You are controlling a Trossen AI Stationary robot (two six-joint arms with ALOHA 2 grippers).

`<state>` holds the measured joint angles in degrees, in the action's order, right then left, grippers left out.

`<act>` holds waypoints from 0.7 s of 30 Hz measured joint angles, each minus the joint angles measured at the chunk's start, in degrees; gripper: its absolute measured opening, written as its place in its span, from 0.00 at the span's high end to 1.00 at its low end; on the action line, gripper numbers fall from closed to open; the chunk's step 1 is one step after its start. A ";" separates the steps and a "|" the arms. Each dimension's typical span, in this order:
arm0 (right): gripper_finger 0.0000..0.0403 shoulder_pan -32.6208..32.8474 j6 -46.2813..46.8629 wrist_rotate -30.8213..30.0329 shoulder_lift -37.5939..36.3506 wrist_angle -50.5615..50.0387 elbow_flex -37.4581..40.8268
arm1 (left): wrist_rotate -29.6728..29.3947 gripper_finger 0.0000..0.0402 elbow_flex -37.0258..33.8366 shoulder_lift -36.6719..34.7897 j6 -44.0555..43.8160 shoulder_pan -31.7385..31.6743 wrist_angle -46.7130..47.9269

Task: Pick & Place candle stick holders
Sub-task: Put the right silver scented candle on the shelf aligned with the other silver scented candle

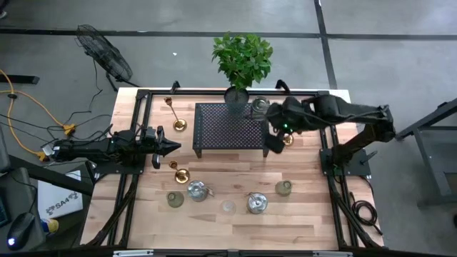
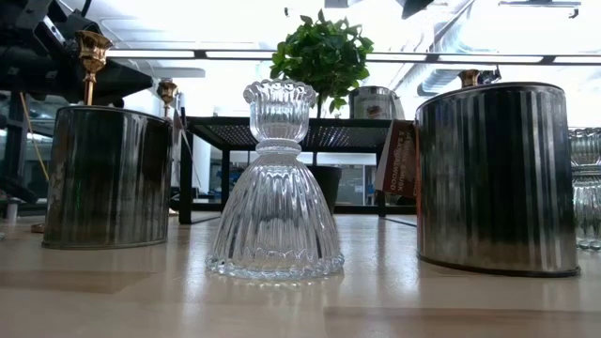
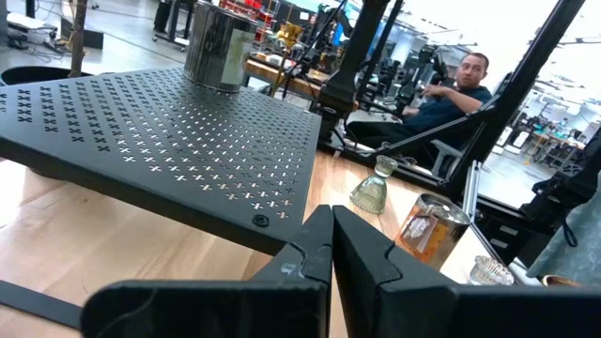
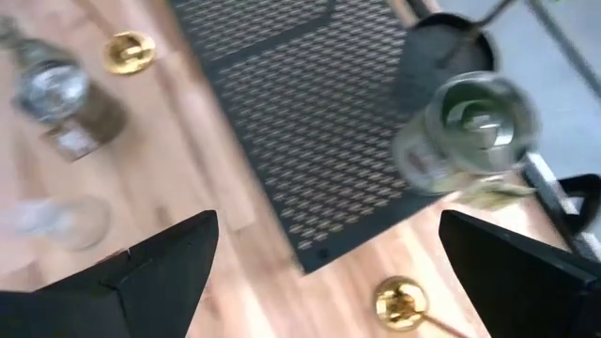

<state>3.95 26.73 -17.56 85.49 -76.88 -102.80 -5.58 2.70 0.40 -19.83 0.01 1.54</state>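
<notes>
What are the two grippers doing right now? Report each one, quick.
Left gripper: closed, holding nothing, beside the black stand.
Right gripper: open, empty, above the stand's corner and a brass candle holder.

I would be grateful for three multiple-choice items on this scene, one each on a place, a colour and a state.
1. Where does the silver tin stand?
A. on the black stand
B. on the floor
C. in the plant pot

2. What colour are the plant's leaves?
A. red
B. green
C. yellow

3. How is the right pincer?
A. shut on a tin
B. shut and empty
C. open and empty

Answers:
1 A, the tin sits on the stand's perforated top, near the plant.
2 B, the leaves are plainly green.
3 C, its fingers stand wide apart with only table, stand and a brass candle holder in view between them.
</notes>
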 joint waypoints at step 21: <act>0.01 9.31 6.44 -0.48 7.90 4.06 6.28 | 0.00 1.00 0.00 0.00 0.02 0.00 0.00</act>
<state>13.27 33.17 -18.03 93.40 -72.83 -96.52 -5.58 2.70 0.40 -19.81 0.01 1.54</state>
